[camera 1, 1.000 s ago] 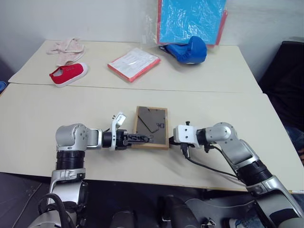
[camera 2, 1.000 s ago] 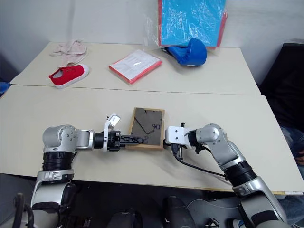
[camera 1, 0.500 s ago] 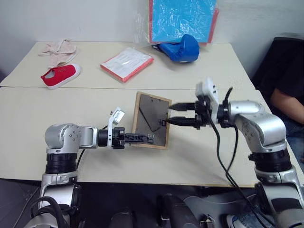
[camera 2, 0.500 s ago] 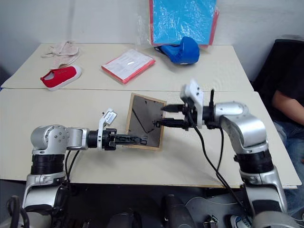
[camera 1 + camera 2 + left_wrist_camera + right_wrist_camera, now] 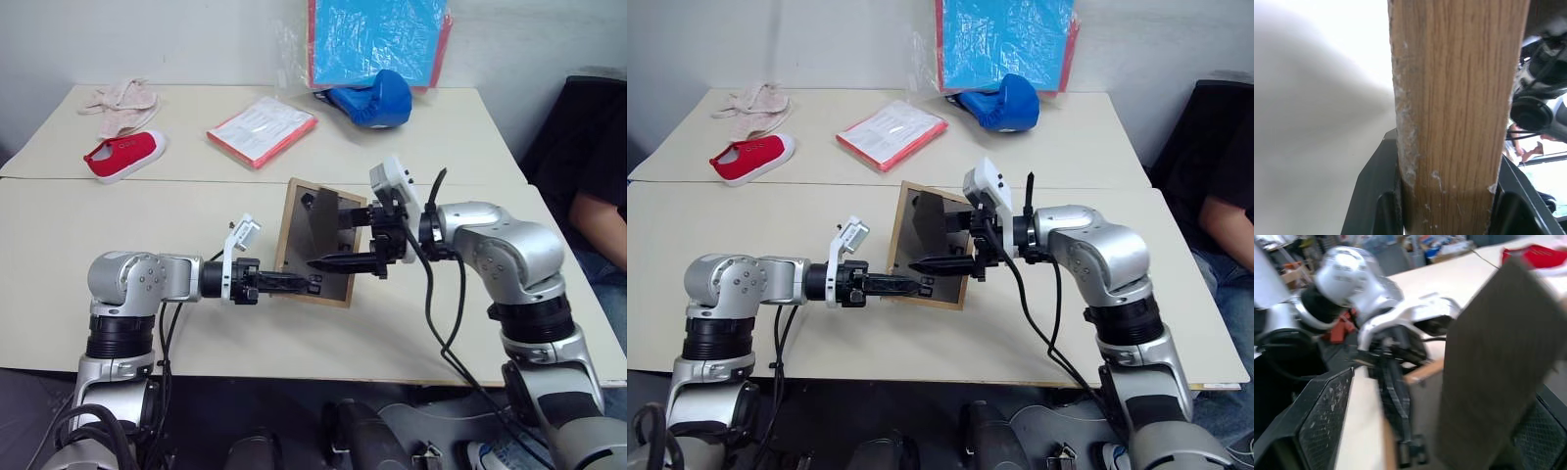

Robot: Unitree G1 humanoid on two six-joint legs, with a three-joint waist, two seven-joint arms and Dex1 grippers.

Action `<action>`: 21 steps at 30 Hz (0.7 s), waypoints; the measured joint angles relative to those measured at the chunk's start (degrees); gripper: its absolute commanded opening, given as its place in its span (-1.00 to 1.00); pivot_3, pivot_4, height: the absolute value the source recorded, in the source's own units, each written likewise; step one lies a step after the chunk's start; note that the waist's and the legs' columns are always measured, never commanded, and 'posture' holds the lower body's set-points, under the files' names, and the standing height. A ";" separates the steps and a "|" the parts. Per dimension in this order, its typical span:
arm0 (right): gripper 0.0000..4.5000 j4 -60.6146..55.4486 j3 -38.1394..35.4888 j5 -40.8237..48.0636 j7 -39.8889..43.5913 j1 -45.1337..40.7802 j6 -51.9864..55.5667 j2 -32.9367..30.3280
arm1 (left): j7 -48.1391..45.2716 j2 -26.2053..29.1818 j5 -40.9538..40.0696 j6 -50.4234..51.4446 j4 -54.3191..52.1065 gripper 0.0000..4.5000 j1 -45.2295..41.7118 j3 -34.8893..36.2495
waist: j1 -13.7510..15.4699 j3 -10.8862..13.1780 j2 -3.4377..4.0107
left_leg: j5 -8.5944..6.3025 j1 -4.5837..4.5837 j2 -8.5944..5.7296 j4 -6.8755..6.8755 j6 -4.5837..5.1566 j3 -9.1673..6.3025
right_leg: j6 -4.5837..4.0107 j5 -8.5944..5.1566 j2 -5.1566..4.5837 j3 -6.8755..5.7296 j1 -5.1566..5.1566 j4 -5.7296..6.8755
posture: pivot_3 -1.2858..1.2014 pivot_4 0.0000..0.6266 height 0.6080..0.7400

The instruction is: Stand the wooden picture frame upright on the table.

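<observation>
The wooden picture frame leans up off the table, far edge raised and grey-brown back facing me. My left gripper is shut on its near lower border; in the left wrist view the light wood sits clamped between the black fingers. My right gripper reaches in from the right behind the frame and is open, its fingers spread wide. In the right wrist view the dark fold-out stand hangs between those fingers; I cannot tell whether they touch it.
On the far table lie a red shoe, a pink cloth, a red-edged white booklet and a blue glove under a blue red-bordered board. A person sits at the right edge.
The frame lay flat and now tilts up. My right gripper rose from the table beside it, opened wide and moved in over the frame's back. The left gripper lifted slightly with the frame.
</observation>
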 measured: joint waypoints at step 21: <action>1.00 42.84 11.09 -85.43 -58.54 -2.20 -112.74 -12.87 | 0.02 2.12 -4.37 4.88 1.52 -0.43 -3.93 1.89 | -0.91 0.34 -0.17 | 0.09 0.02 -0.02 -0.06 -0.16 0.17 | 0.01 -0.02 0.09 0.21 -0.10 0.07 | 0.03 -0.52 1.00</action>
